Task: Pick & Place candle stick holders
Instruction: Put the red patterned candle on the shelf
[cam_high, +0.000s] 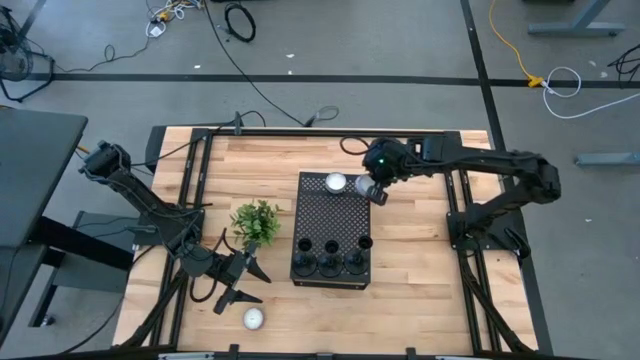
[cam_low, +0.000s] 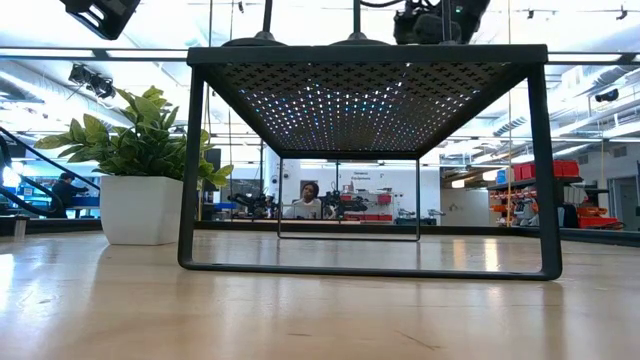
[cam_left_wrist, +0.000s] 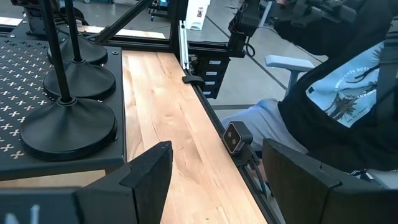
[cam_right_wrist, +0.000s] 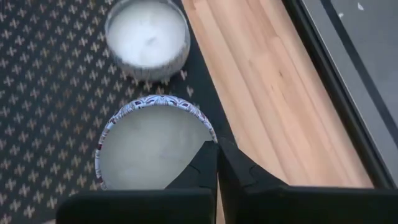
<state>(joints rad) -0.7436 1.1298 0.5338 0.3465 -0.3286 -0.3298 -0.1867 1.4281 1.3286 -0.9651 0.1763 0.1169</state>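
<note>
Candle stick holders (cam_high: 328, 260) are standing in a row of three along the near edge of the black perforated box (cam_high: 332, 215), seen from above as round dark bases; a fourth one is perhaps sitting at (cam_high: 366, 243), but I cannot tell surely. In the same high view the right pincer (cam_high: 377, 193) is hanging over the far end of the box beside a white candle (cam_high: 336, 182), while the left pincer (cam_high: 238, 281) is waiting well above the table (cam_high: 420, 270), between the small plant (cam_high: 256, 223) and another candle (cam_high: 254, 318). In the low view only the box frame and the plant pot (cam_low: 140, 208) are showing clearly. In the left wrist view the holders (cam_left_wrist: 68, 118) are showing thin stems on wide heavy-looking bases, and the left fingers are standing wide apart, holding nothing. In the right wrist view the right fingers are shut on the rim of a patterned candle tin (cam_right_wrist: 152, 142). I am judging the holders stiff, smooth and top-light; gripping the stem low, just above the base, seems safest against tipping.
</note>
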